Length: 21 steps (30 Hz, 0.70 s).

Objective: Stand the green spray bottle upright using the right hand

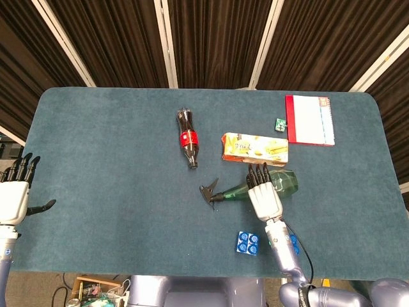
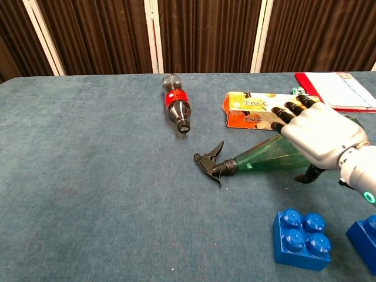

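head view: green spray bottle is seen lying mid-table, nozzle toward 9 o'clock, right hand laid over its body, fingers extended. chest view: thumb is tucked beneath; full grip cannot be told. light, slippery plastic is judged; mid-body hold is advised.

The green spray bottle lay on its side a little right of the middle of the table, its black trigger head pointing left. The right hand rested over its body, fingers extended toward the biscuit box.
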Each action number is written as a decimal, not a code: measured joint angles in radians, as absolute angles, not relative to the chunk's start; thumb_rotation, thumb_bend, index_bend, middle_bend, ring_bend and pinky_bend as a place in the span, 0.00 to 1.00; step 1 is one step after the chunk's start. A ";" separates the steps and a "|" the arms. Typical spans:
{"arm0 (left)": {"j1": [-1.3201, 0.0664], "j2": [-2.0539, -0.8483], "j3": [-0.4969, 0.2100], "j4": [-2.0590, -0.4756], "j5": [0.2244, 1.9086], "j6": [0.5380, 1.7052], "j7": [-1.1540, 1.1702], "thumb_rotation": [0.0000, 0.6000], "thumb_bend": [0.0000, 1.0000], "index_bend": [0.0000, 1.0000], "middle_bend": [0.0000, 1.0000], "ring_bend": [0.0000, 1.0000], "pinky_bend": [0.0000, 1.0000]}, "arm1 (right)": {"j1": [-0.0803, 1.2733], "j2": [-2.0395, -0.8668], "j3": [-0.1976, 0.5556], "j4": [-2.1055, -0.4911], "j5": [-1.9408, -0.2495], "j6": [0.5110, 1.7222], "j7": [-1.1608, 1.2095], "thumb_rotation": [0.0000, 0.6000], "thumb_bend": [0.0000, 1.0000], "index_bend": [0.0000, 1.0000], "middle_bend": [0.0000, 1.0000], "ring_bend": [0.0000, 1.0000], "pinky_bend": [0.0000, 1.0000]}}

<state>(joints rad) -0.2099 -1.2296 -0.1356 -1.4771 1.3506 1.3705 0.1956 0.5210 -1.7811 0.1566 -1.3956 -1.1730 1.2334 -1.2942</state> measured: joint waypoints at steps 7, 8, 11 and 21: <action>-0.217 -1.229 -0.132 -1.479 1.343 1.356 0.195 1.00 0.03 0.00 0.00 0.03 0.16 | 0.554 -1.802 0.152 -1.337 -1.158 1.200 -1.277 1.00 0.28 0.29 0.00 0.00 0.00; -0.217 -1.229 -0.132 -1.478 1.339 1.354 0.196 1.00 0.03 0.00 0.00 0.03 0.16 | 0.558 -1.805 0.151 -1.329 -1.158 1.196 -1.273 1.00 0.28 0.30 0.00 0.00 0.00; -0.221 -1.230 -0.134 -1.476 1.323 1.339 0.199 1.00 0.03 0.00 0.00 0.03 0.16 | 0.569 -1.812 0.147 -1.299 -1.157 1.183 -1.261 1.00 0.31 0.38 0.00 0.00 0.00; -0.236 -1.231 -0.137 -1.470 1.296 1.311 0.201 1.00 0.03 0.00 0.00 0.03 0.16 | 0.590 -1.843 0.132 -1.194 -1.234 1.198 -1.118 1.00 0.52 0.85 0.11 0.00 0.00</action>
